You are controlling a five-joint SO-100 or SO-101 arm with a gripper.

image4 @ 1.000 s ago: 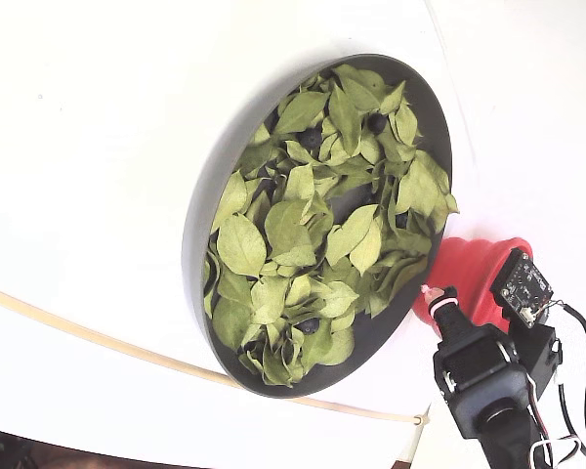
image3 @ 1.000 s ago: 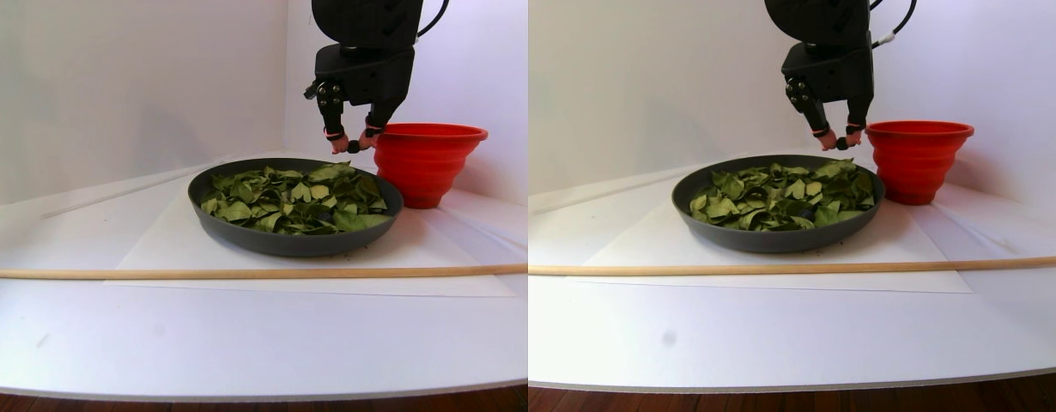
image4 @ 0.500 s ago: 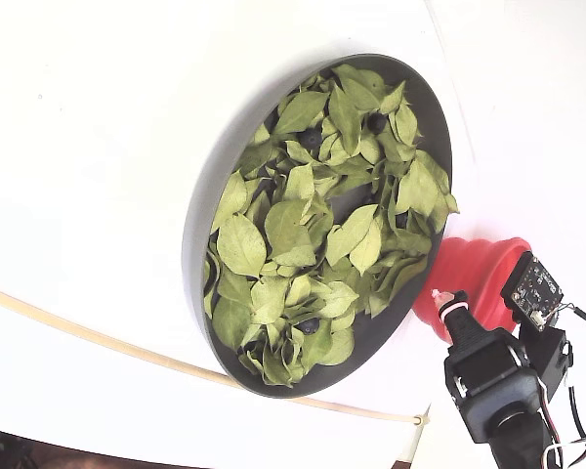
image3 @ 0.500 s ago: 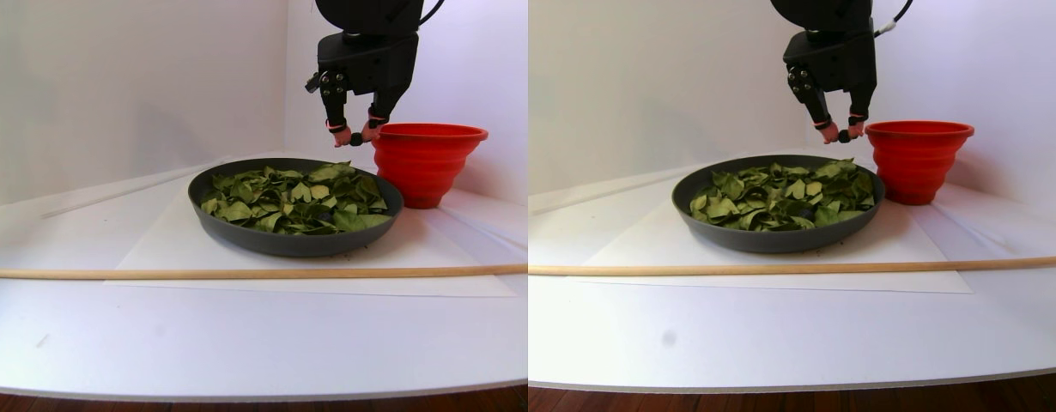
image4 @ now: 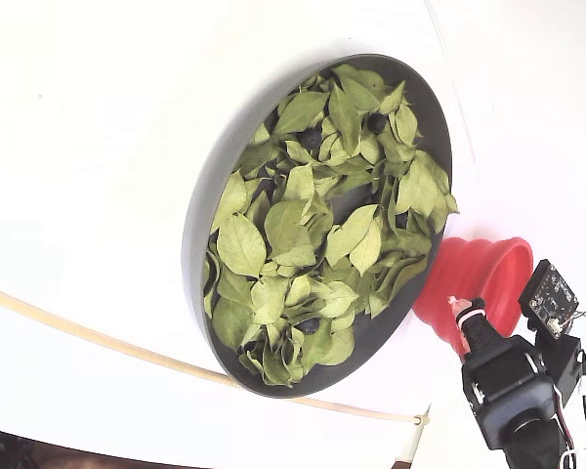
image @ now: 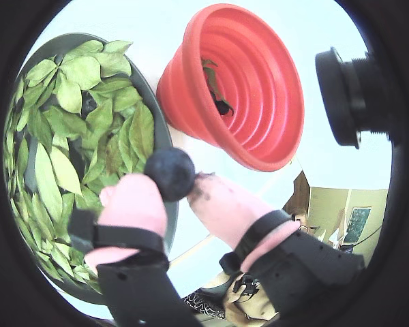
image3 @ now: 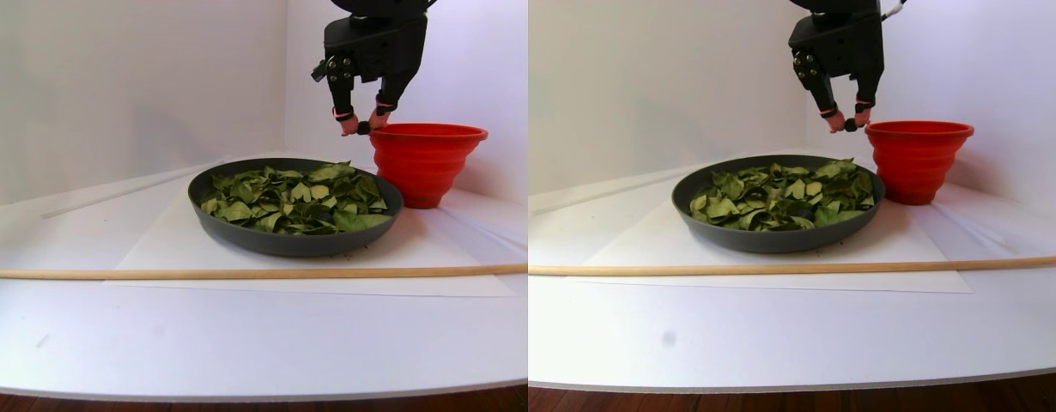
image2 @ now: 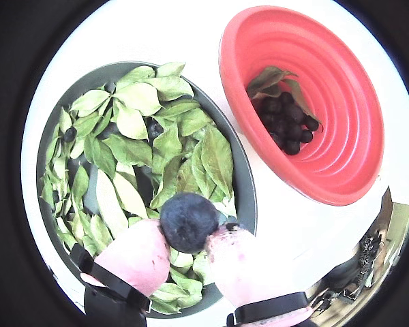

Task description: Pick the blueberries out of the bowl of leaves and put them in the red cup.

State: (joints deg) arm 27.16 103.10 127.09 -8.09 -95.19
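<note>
A single blueberry [image2: 188, 221], round and matte blue-black, sits pinched between the two pink padded fingertips [image2: 133, 253] of the gripper [image: 172, 191], which is closed on it. Compared with one second ago, the gripper is higher: in the stereo pair view it then hung below the rim of the red cup [image3: 427, 161], near the leaves, and now it holds the berry level with that rim, just beside the cup's left edge. In the fixed view the arm [image4: 513, 391] has shifted toward the lower right, and the finger now lies over the cup's near edge.

The cup has stepped, ribbed walls and a wide flared rim, with a soft plastic look. Inside it lie several blueberries [image2: 286, 126] and a stray leaf [image2: 269, 78] (seen best in a wrist view). Left of the cup stands the bowl [image3: 236, 236], wide, shallow and dark grey, filled with dry, veined, pointed light green leaves [image4: 303, 234]. Some dark berries [image4: 311, 325] show among them. In front of the bowl a thin wooden rod [image3: 150, 273] crosses the white table [image3: 236, 343].
</note>
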